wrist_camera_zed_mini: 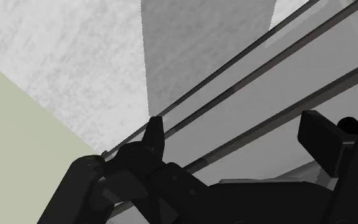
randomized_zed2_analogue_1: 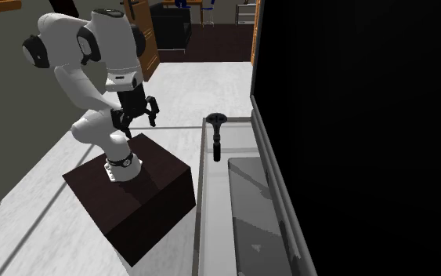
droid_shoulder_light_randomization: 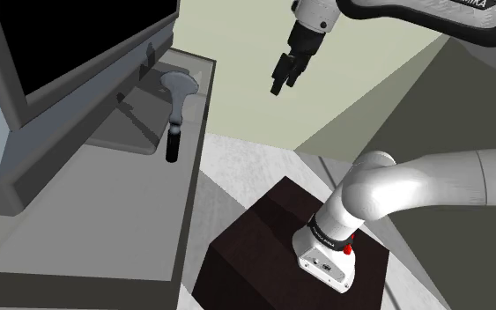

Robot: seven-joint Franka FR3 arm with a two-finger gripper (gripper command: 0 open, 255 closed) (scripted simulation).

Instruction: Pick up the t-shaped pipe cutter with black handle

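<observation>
Shoulder view: my one arm reaches high, gripper [droid_shoulder_light_randomization: 281, 85] in the air, well apart from the single pipe cutter [droid_shoulder_light_randomization: 175, 113] on the grey counter [droid_shoulder_light_randomization: 105, 220]. Second exterior view: jaws spread, empty. Wrist view: two fingers [wrist_camera_zed_mini: 153, 135] apart.

The white arm [droid_shoulder_light_randomization: 431, 180] arches up, tool [droid_shoulder_light_randomization: 283, 84] angled downward, fingers [wrist_camera_zed_mini: 152, 132] apart.

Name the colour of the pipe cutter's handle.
Black, below a grey head; the pipe cutter shows best in the shoulder view.
</observation>
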